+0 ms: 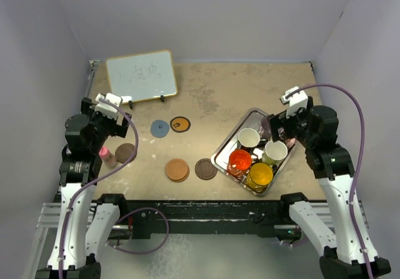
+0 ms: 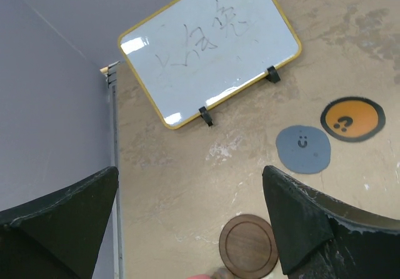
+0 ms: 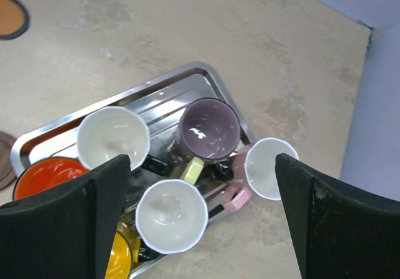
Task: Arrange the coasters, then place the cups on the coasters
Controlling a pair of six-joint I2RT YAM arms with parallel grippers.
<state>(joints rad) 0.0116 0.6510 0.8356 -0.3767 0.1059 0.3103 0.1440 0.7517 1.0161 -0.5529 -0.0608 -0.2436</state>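
Five coaster spots lie on the table: a dark brown coaster (image 1: 125, 152) (image 2: 249, 246), a blue-grey one (image 1: 160, 129) (image 2: 303, 149), an orange black-rimmed one (image 1: 180, 124) (image 2: 352, 119), a tan-orange stack (image 1: 177, 169) and another dark brown one (image 1: 205, 168). The cups crowd a metal tray (image 1: 222, 154): two with white insides (image 3: 113, 136) (image 3: 172, 215), smoky purple (image 3: 210, 129), red-orange (image 1: 239, 161), yellow (image 1: 259, 175). A pink cup (image 3: 270, 167) sits at the tray's right rim. My left gripper (image 2: 190, 172) hangs open above the first brown coaster. My right gripper (image 3: 201, 160) is open over the cups, holding nothing.
A yellow-framed whiteboard (image 1: 140, 76) stands at the back left on two black feet. A small pink bottle (image 1: 106, 156) stands beside the left dark brown coaster. Grey walls close in the left, back and right sides of the table.
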